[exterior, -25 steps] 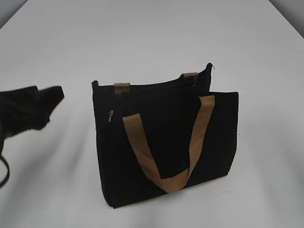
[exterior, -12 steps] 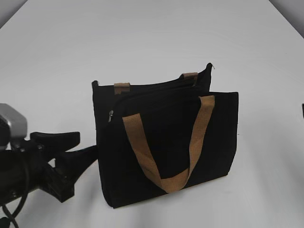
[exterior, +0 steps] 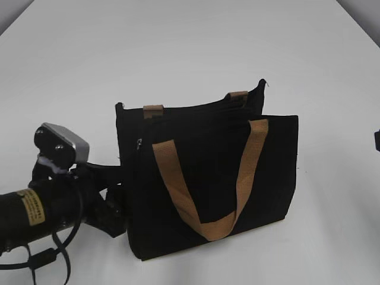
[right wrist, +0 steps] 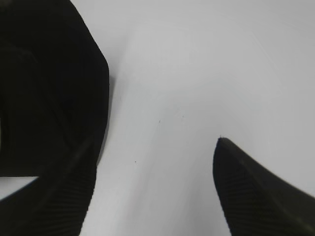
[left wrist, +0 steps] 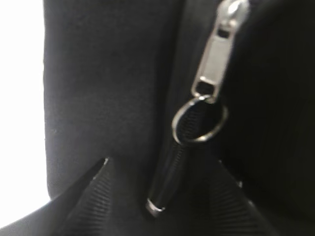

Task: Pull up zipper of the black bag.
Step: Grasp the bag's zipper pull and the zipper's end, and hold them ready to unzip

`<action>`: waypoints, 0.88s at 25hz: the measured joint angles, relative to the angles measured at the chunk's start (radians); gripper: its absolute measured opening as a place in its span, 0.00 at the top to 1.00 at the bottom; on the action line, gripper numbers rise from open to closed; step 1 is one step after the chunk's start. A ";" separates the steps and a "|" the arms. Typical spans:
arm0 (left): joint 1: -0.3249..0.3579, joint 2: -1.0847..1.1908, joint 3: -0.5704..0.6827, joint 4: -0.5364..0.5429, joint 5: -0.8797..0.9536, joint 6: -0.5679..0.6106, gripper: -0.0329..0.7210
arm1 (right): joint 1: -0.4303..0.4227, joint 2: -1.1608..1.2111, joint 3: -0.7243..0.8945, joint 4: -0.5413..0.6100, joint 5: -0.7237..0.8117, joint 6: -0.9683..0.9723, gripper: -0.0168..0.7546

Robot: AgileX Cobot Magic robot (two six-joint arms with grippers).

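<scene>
The black bag (exterior: 208, 178) stands upright on the white table, with two tan handles (exterior: 178, 184). Its small silver zipper pull (exterior: 139, 144) sits on the bag's left front side. In the left wrist view the zipper pull (left wrist: 216, 54) hangs close ahead, with a metal ring (left wrist: 199, 120) and a black cord tag (left wrist: 165, 184) below it. My left gripper (exterior: 119, 190) is at the bag's left side. It is open (left wrist: 162, 162), with a finger on each side of the cord tag. My right gripper (right wrist: 157, 147) is open and empty over bare table, and shows only at the exterior view's right edge (exterior: 377, 139).
The white table (exterior: 190, 41) stretches around the bag. My left arm with its wrist camera (exterior: 59, 145) lies low at the front left. A black mass (right wrist: 49, 73) fills the left of the right wrist view; I cannot tell what it is.
My left arm has come in from the left edge, swung down and reached to the bag's left side. A sliver of the right gripper has appeared at the right edge. The bag has not moved.
</scene>
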 joint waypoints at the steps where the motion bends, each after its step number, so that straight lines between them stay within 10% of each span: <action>1: 0.000 0.005 -0.017 0.000 0.032 0.001 0.34 | 0.000 0.000 0.000 0.000 0.000 0.000 0.24; 5: 0.000 0.010 -0.097 -0.012 0.174 0.001 0.41 | 0.000 0.000 0.000 0.000 -0.001 -0.005 0.24; 13: 0.000 0.010 -0.120 -0.028 0.251 0.001 0.90 | 0.000 0.001 -0.045 0.000 0.003 -0.057 0.24; 22: 0.000 -0.139 -0.030 -0.031 0.257 0.002 0.92 | 0.051 0.051 -0.153 0.091 0.032 -0.248 0.24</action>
